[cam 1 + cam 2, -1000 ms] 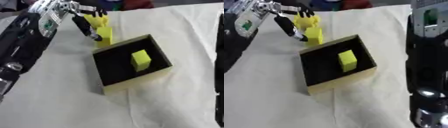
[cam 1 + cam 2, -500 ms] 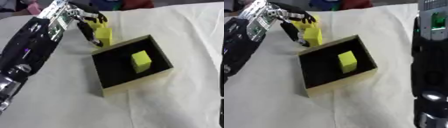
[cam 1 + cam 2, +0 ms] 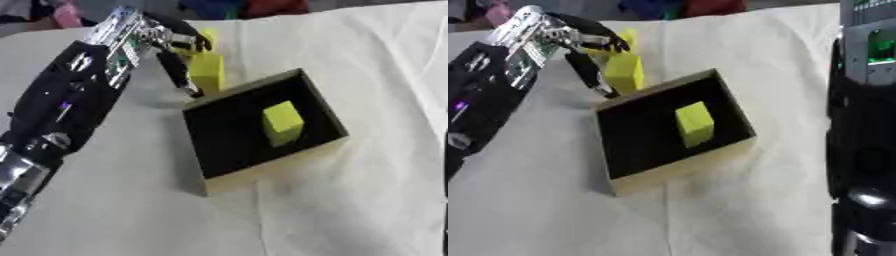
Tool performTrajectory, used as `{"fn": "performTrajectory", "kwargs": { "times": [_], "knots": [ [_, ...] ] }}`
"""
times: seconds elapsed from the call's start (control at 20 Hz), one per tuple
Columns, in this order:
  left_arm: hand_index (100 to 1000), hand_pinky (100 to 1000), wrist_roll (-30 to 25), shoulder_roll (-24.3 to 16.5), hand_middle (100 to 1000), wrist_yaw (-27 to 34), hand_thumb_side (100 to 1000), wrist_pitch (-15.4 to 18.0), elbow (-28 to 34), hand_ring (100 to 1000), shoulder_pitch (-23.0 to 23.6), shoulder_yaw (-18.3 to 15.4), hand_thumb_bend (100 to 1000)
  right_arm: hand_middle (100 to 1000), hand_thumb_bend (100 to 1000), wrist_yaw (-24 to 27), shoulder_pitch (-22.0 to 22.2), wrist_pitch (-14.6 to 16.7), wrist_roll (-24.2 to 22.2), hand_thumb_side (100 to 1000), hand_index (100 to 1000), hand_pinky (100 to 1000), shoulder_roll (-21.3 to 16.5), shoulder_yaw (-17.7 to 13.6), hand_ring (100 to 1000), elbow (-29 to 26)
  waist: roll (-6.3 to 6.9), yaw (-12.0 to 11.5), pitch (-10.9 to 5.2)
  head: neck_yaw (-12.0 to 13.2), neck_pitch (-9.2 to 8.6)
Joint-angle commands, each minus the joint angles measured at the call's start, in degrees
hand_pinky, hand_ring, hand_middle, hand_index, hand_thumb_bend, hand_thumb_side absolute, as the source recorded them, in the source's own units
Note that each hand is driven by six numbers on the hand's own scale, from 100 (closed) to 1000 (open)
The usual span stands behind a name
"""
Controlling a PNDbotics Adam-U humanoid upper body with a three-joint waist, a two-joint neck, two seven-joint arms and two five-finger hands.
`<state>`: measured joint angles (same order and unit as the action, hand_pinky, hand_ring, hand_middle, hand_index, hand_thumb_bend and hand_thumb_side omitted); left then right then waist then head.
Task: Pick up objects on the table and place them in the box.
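A box (image 3: 262, 176) with a black inside and pale yellow walls lies askew in the middle of the white cloth. One yellow block (image 3: 283, 122) lies inside it. Just past its far left corner a second yellow block (image 3: 207, 72) stands on the cloth. My left hand (image 3: 166, 37) is at this block: one long dark finger runs down its left side, and the other fingers curl over its top. A smaller yellow piece (image 3: 208, 35) shows behind those curled fingers, partly hidden. My right hand is out of sight.
My left forearm (image 3: 79, 100) lies across the left of the cloth. My right arm (image 3: 864, 125), dark with a green light, fills the right edge of the right eye view. Coloured things (image 3: 262, 6) lie beyond the far edge of the cloth.
My left forearm has swung further over the left of the cloth. The hand stays at the yellow block, which stands where it was beside the box.
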<state>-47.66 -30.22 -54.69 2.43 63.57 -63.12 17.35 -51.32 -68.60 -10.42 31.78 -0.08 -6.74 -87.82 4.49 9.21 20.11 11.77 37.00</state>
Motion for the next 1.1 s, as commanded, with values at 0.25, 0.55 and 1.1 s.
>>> {"fn": "performTrajectory", "kwargs": {
  "times": [0.25, 0.55, 1.1],
  "knots": [
    [965, 867, 3.7, 0.1, 827, -1.2, 487, 0.8, -1.5, 875, -1.5, -1.7, 490, 714, 100, 0.8, -1.6, -0.6, -0.1, 964, 821, 824, -1.5, -0.4, 804, -0.1, -0.26, 0.5, -0.69, 0.7, -1.15],
    [827, 791, 6.4, 0.3, 658, -2.8, 360, 0.7, -2.1, 757, -1.7, -1.5, 416, 713, 100, 1.6, -1.3, -0.9, 0.3, 971, 819, 825, -1.5, -0.7, 804, 0.0, -0.21, 0.7, -0.43, 0.9, -1.16],
    [726, 632, 8.8, 0.3, 553, -2.5, 143, 0.7, -1.0, 614, -1.6, -1.4, 181, 710, 100, 3.3, 0.1, -1.3, 1.2, 979, 816, 826, -1.8, -1.4, 803, -1.0, -0.33, 0.7, -0.83, 0.4, -0.44]
  ]
}}
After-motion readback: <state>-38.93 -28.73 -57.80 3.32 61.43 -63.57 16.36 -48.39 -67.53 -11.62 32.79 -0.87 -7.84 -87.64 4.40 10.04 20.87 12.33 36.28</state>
